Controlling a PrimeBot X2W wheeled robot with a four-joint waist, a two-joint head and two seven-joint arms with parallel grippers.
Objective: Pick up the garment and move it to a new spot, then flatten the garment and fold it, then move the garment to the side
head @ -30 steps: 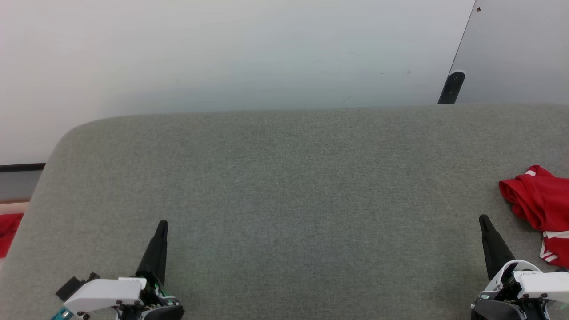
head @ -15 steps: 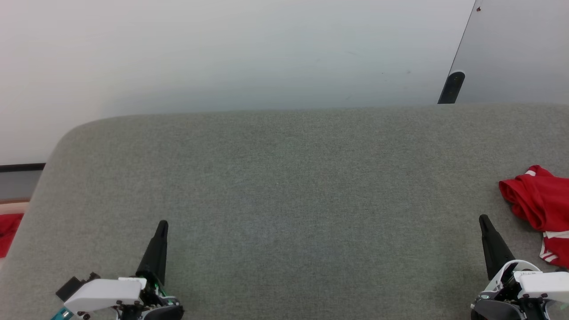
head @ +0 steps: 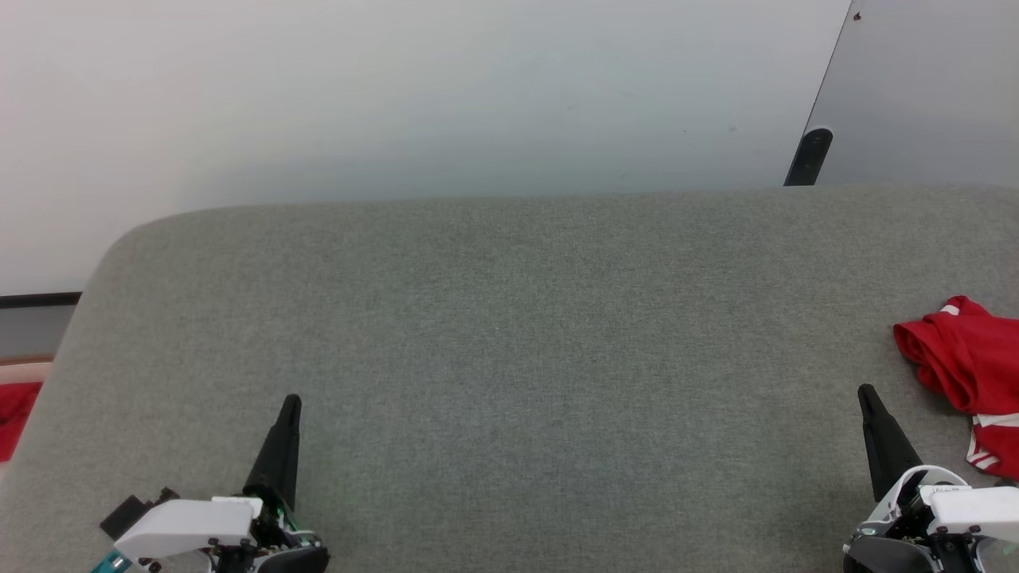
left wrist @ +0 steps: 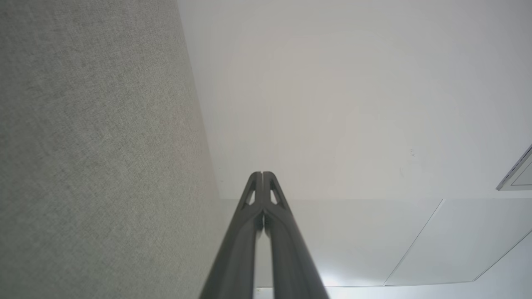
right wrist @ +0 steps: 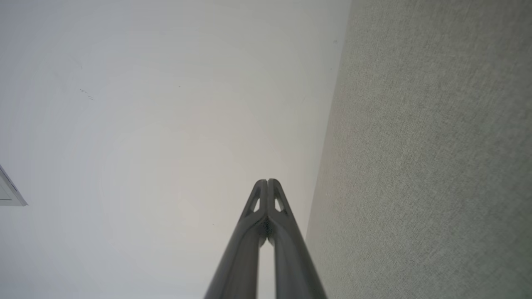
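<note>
The garment (head: 967, 358), a crumpled bright red shirt with white striped trim, lies on the grey padded surface (head: 509, 334) at the far right edge of the head view. My right gripper (head: 866, 394) rests low at the right, just left of the garment and apart from it, shut with nothing held. At the lower left my left gripper (head: 292, 402) is shut too, far from the garment. In the left wrist view the left gripper (left wrist: 262, 173) has its fingers pressed together, and the right gripper (right wrist: 267, 181) looks the same in the right wrist view.
A pale wall (head: 398, 95) rises behind the padded surface. A dark rounded post (head: 810, 156) stands at the back right beside a grey panel (head: 931, 87). A bit of plain red cloth (head: 14, 414) shows past the surface's left edge.
</note>
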